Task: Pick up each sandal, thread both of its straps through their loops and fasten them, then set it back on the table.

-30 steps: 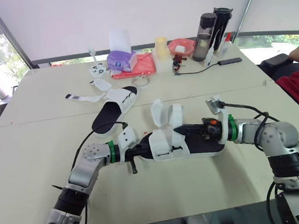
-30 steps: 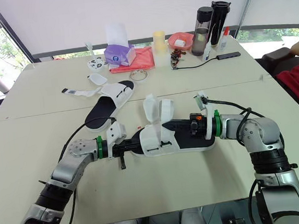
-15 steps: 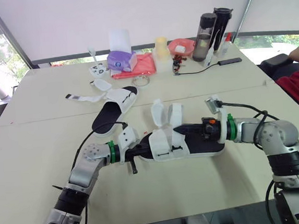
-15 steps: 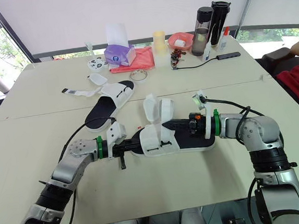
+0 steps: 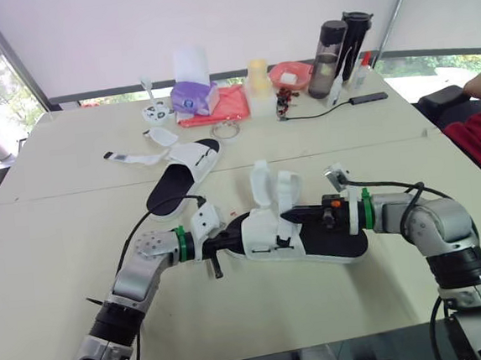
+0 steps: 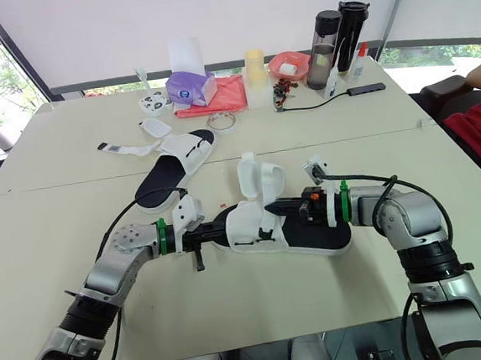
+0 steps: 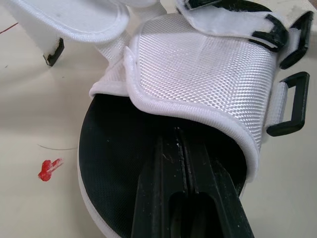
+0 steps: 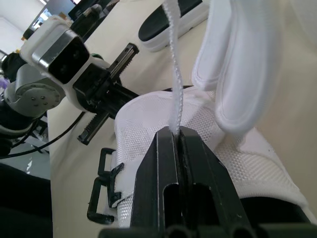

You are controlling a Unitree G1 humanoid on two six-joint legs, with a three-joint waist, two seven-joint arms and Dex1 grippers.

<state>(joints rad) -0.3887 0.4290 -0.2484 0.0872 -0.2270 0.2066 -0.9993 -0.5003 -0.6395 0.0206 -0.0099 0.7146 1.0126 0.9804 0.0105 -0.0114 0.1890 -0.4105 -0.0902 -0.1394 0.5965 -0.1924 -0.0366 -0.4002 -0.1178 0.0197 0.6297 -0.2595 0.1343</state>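
- Left eye view, starting from the far left: the second black-soled sandal with white fabric straps (image 5: 180,178) lies on the cream table (image 5: 53,247) with its straps open. I leave it for later.
- Next, my left gripper (image 7: 179,139) is closed over the toe end of the black-soled sandal with the white mesh upper (image 5: 303,240), resting on the insole. I judge this arm should only hold firm and level, without twisting, so the loops do not swing away.
- This sandal sits between the two grippers. I cannot tell whether its heel touches the table.
- The rectangular black plastic loops (image 7: 291,105) hang at the side of the mesh upper that faces me. Both are empty, so nothing is threaded yet.
- The two wide white straps (image 5: 262,182) stand upright over the middle of the sandal.
- On the right, my right gripper (image 8: 174,133) is clamped on the thin edge of one strap, low down and near its free end.
- To do this step well, I think I should hold the strap near its tip, fold it slowly over the upper toward the matching loop, and keep the strap flat so it enters straight. A twisted strap may jam in the loop.
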